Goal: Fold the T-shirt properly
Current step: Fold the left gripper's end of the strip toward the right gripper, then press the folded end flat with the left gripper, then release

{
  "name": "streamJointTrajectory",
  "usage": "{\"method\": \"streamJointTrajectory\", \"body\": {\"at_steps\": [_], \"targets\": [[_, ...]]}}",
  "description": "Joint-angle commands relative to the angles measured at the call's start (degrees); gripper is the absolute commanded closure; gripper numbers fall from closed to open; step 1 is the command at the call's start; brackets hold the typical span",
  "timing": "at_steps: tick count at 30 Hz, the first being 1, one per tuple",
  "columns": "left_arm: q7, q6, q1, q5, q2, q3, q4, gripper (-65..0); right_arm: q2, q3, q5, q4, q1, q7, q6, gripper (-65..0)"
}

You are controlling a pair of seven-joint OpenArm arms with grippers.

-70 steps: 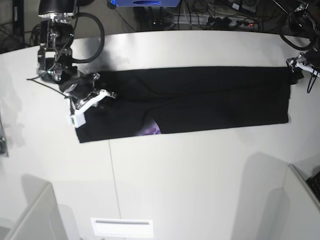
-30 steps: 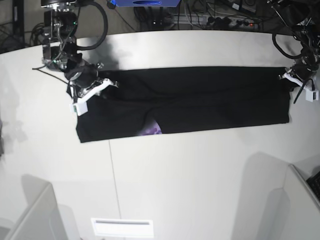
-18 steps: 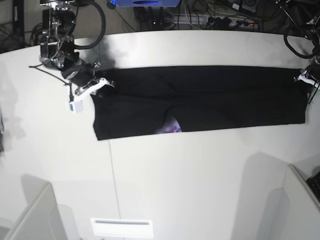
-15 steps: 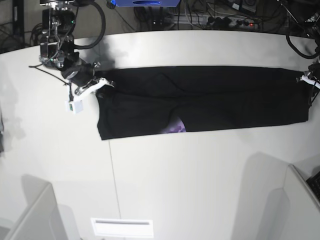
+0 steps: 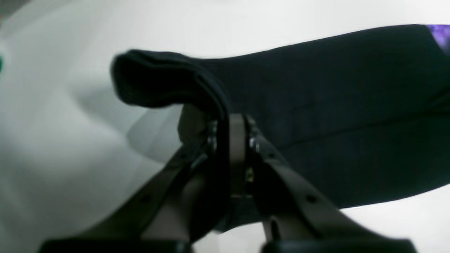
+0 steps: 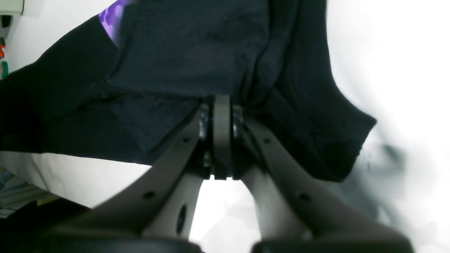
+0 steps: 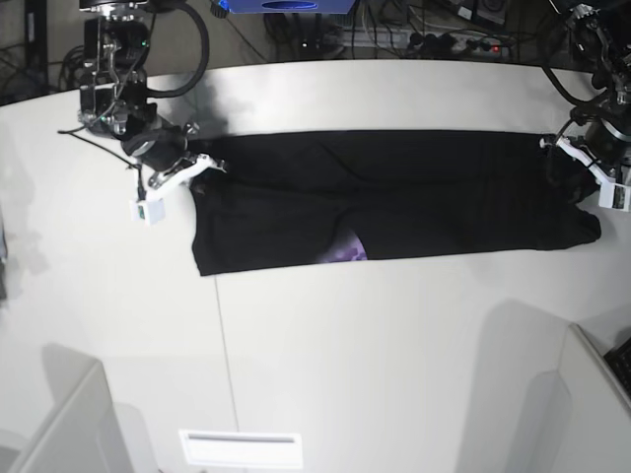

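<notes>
The black T-shirt (image 7: 414,192) lies as a long narrow strip across the white table, with a bit of purple print (image 7: 345,252) peeking out at its near edge. In the base view my right gripper (image 7: 197,166) is shut on the strip's left end. My left gripper (image 7: 562,160) is shut on the right end, which sags into a rounded bunch. The left wrist view shows that gripper (image 5: 230,123) pinching a raised fold of the T-shirt (image 5: 334,105). In the right wrist view the other gripper (image 6: 221,109) clamps gathered black T-shirt (image 6: 175,52) cloth.
The table (image 7: 394,355) has a thin seam (image 7: 219,335) running toward the near edge and a white label (image 7: 240,448) near the front. Cables and a power strip (image 7: 454,41) lie behind the table. Pale partitions (image 7: 59,424) stand at both near corners.
Over the last second the shirt slid to the right in the base view. In the last half second my left gripper came back leftward, and the right end went slack.
</notes>
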Motion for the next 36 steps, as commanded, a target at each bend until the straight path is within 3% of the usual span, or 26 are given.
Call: {"method": "streamJointTrajectory", "body": {"at_steps": [1,12,25,36], "targets": [[-1.06,0.34,-0.1,-0.82,-0.58,0.35,1.78,0.0,0.35,0.19,0.57,1.12,0.52,0.87,0.35,0.0],[-1.06,5.44,1.21,-0.82,0.39,11.87,6.0,0.0,0.35,0.19,0.57,0.95,0.34,0.87,0.35,0.0],[-1.06,6.14,1.21,-0.82,2.41,18.99,6.26,0.0,0.35,0.19,0.65,0.68,0.34,0.87,0.35,0.0],[-0.97,6.14,1.21,-0.82,4.79,19.6,6.26,0.0,0.35,0.19,0.65,0.68,0.34,0.87,0.35,0.0]]}}
